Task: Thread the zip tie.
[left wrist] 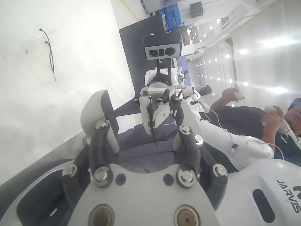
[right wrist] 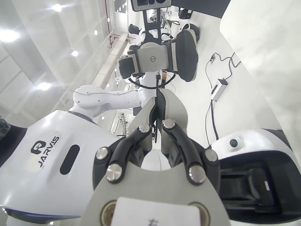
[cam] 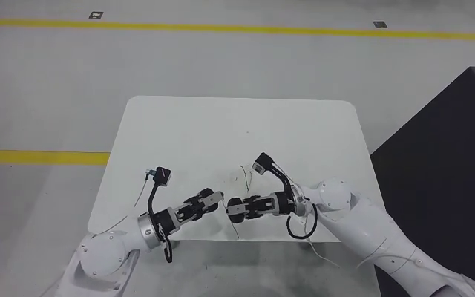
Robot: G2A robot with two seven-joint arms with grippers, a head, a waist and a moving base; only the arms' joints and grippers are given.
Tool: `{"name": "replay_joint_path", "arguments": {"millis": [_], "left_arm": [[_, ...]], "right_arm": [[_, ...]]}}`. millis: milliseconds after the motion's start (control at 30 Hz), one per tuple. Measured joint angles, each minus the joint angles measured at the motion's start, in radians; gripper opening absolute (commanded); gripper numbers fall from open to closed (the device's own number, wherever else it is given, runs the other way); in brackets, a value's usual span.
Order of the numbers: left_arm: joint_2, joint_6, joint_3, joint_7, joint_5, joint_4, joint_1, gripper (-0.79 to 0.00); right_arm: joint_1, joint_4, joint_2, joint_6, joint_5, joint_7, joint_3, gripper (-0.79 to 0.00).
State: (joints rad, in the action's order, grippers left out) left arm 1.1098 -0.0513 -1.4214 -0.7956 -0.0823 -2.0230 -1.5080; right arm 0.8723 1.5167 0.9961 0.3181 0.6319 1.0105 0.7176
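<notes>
Right hand (right wrist: pixel 157 102): closed, its 2 fingers pinched on the zip tie; it faces the left hand head-on, fingertips near but apart.

Zip tie (right wrist: pixel 156 84): a thin dark strand clamped between the right hand's fingers; a short length with the small head sticks out past 1 side of the pinch; a longer length trails out the other side; in the left wrist view the strand (left wrist: pixel 154 138) runs along the closed fingers and hangs free past them.

Left hand (left wrist: pixel 143 116): open, its 2 fingers spread wide and holding nothing; the zip tie sits straight ahead of the gap between them, apart from both fingers.

Hands from above: left hand (cam: pixel 214 199) and right hand (cam: pixel 234 208) meet tip to tip with a small gap; the free end of the zip tie (cam: pixel 236 226) hangs just beside the right hand's fingertips.

Worktop (cam: pixel 237 126): white, beneath both hands.

Loose strands (cam: pixel 243 177): thin and dark, lying flat on the worktop a little beyond the right hand, touching neither hand; in the left wrist view they (left wrist: pixel 50 52) lie off to 1 side of the left hand's open fingers.
</notes>
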Motion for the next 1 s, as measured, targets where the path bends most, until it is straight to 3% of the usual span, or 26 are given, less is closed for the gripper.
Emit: {"name": "replay_joint_path", "arguments": {"millis": [200, 233, 267, 667, 800, 900, 1000], "left_arm": [[-0.001, -0.022, 0.014, 0.041, 0.041, -0.012, -0.007, -0.366], [-0.001, -0.028, 0.015, 0.049, 0.046, -0.015, -0.008, -0.332], [-0.001, -0.034, 0.017, 0.056, 0.053, -0.016, -0.008, -0.006], [-0.001, -0.025, 0.025, 0.093, 0.062, -0.017, -0.015, 0.0], [-0.002, -0.024, 0.019, 0.114, 0.059, -0.02, -0.013, -0.157], [-0.003, -0.018, 0.013, 0.12, 0.061, -0.025, -0.012, -0.222], [-0.004, -0.015, 0.017, 0.119, 0.079, -0.029, -0.014, -0.376]], "right_arm": [[0.006, 0.002, 0.009, -0.012, -0.02, -0.012, 0.007, -0.785], [0.007, 0.001, 0.011, -0.013, -0.022, -0.012, 0.01, -0.785], [0.009, 0.001, 0.012, -0.014, -0.022, -0.012, 0.012, -0.785], [0.011, 0.003, 0.013, -0.015, -0.017, -0.007, 0.014, -0.785], [0.011, 0.002, 0.013, -0.015, -0.017, -0.007, 0.014, -0.785], [0.011, 0.002, 0.013, -0.015, -0.017, -0.007, 0.014, -0.785], [0.011, 0.002, 0.013, -0.015, -0.017, -0.007, 0.014, -0.785]]}}
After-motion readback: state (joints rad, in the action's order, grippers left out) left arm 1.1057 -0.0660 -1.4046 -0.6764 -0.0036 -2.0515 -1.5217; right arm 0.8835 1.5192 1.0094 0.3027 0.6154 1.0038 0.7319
